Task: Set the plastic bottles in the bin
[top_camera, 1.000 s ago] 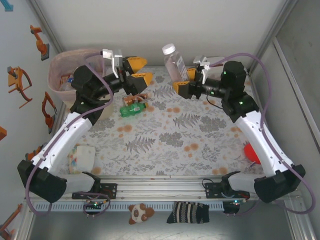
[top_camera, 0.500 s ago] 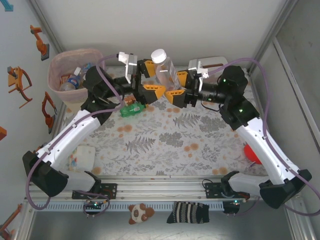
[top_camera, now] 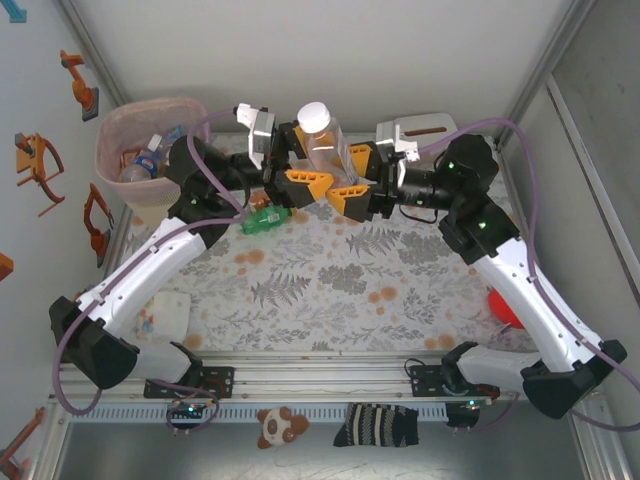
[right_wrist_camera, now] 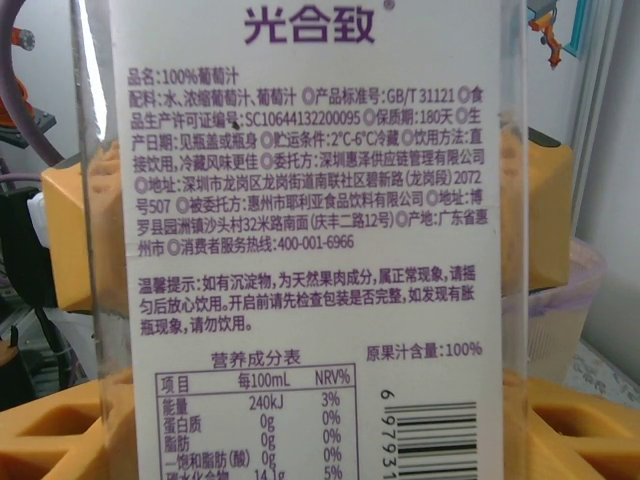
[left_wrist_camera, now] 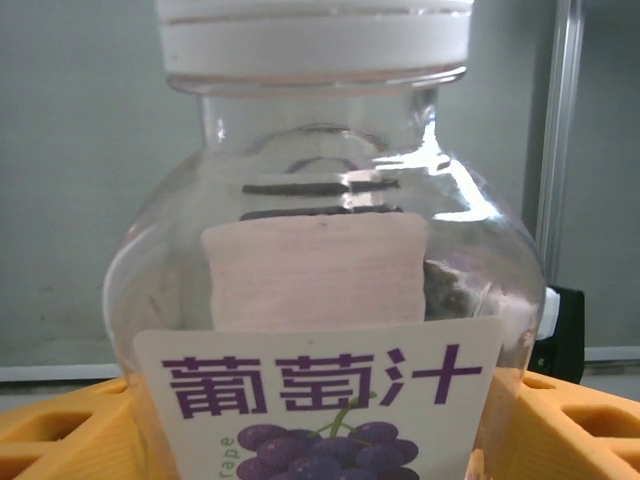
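A clear plastic bottle [top_camera: 324,146] with a white cap and a grape-juice label hangs upright in the air over the back of the table. My left gripper [top_camera: 303,158] is closing on it from the left, and my right gripper [top_camera: 352,177] is shut on it from the right. In the left wrist view the bottle [left_wrist_camera: 320,300] sits between yellow fingers [left_wrist_camera: 60,435]. The right wrist view shows its back label [right_wrist_camera: 310,200]. The pale-pink bin [top_camera: 112,140] stands at the far left with several bottles inside. A green bottle [top_camera: 266,220] lies on the mat below my left gripper.
A brownish bottle [top_camera: 264,201] lies just behind the green one. A small white-pink box [top_camera: 165,315] sits near the left front, a red object [top_camera: 503,303] at the right edge, and a white box [top_camera: 425,125] at the back right. The mat's middle is bare.
My right gripper carried the bottle leftward to the middle. My left gripper swung right from the bin side, met the bottle and began closing its fingers on it.
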`<state>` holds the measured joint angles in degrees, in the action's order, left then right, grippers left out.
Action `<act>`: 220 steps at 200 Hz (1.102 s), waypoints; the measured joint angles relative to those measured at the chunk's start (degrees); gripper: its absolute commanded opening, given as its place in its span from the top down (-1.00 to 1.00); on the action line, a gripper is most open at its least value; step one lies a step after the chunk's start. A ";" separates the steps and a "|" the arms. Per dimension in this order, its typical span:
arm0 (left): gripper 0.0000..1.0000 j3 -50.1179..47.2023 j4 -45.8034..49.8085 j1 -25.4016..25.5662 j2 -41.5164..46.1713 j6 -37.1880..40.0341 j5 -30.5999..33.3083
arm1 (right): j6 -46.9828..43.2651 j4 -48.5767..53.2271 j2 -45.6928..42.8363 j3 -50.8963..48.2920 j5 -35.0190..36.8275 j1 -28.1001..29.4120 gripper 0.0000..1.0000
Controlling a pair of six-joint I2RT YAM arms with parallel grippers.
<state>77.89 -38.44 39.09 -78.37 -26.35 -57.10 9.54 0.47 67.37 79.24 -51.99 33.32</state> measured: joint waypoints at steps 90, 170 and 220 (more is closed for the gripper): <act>-0.22 0.02 -2.78 0.33 -0.39 -1.90 -0.52 | 0.04 -0.31 -0.44 0.00 0.92 0.48 -0.50; -0.21 4.15 14.82 -0.31 0.87 6.49 0.20 | -3.61 6.82 -5.29 -0.02 8.00 0.63 -0.71; -0.19 10.34 37.20 -8.02 3.96 15.19 13.70 | -6.95 12.70 -8.04 -0.02 12.22 0.76 -0.70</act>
<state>88.23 -1.23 31.07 -74.41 -11.16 -43.40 2.59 13.17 59.33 79.22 -39.77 34.09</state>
